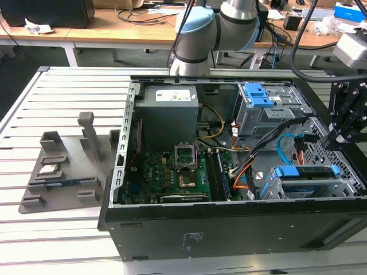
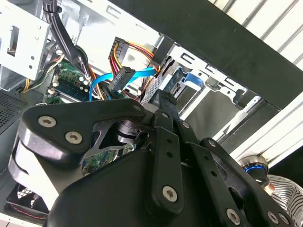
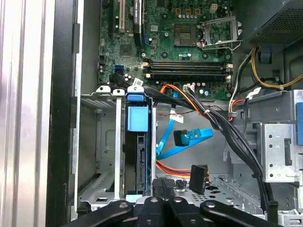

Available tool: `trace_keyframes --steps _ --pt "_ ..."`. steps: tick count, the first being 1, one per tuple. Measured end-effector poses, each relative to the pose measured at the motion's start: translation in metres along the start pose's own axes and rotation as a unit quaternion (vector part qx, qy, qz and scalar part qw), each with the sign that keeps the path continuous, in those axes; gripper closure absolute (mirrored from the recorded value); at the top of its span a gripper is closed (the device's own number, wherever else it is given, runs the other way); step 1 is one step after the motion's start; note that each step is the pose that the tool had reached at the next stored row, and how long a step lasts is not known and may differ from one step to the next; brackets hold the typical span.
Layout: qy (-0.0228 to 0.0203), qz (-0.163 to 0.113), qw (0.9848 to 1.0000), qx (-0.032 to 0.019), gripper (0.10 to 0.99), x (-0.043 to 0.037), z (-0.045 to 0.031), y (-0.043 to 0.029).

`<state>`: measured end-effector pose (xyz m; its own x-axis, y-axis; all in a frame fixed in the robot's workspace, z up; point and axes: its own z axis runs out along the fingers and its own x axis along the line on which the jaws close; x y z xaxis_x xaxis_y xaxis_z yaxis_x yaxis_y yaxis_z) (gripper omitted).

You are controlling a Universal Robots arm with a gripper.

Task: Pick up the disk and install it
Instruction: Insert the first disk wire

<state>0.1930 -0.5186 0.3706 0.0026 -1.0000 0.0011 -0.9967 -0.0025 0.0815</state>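
We see an open desktop computer case [image 1: 229,235] lying on its side on a slatted metal table [image 1: 63,91], its green motherboard [image 1: 172,175] exposed. In the exterior view, the black gripper [image 1: 338,137] hangs at the exterior view's right edge of the case, just above the lower drive cage [image 1: 309,186]. The disk [image 1: 304,172] sits on edge inside that grey metal cage, its blue plastic carrier showing along the top. In the first wrist view we look down into the case: the disk [image 3: 138,151] stands in a slot of the cage [image 3: 102,142], with its blue carrier handle [image 3: 138,118] toward the motherboard, and the gripper's black fingers [image 3: 161,198] sit at the disk's near end. They appear drawn close together there, but we cannot tell whether they grip the carrier or merely touch it. A blue data cable [image 3: 189,137] and a bundle of orange, red and black power wires [image 3: 189,101] lie loose just beside the cage. In the second wrist view, the gripper's black linkage [image 2: 165,156] lies close to the camera, with the blue cable [image 2: 118,78] beyond it. A second cage with a blue latch [image 1: 258,94] sits further back in the case, near the grey power supply [image 1: 172,112]. Well apart, on the exterior view's left, a grey fixture tray [image 1: 63,166] rests on the table.
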Motion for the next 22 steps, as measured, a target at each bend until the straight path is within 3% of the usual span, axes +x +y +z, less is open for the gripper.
trace_keyframes --steps 4,8,12,22 --pt "0.0001 0.0 1.0 0.0 0.973 0.0 0.0 0.0" --pt "0.0003 0.0 1.0 0.0 0.725 0.0 0.0 0.0" --pt "0.0004 0.0 1.0 0.0 0.725 -0.002 0.0 -0.0001" --pt "0.0008 0.0 1.0 0.0 0.725 -0.0291 0.0001 -0.0032"
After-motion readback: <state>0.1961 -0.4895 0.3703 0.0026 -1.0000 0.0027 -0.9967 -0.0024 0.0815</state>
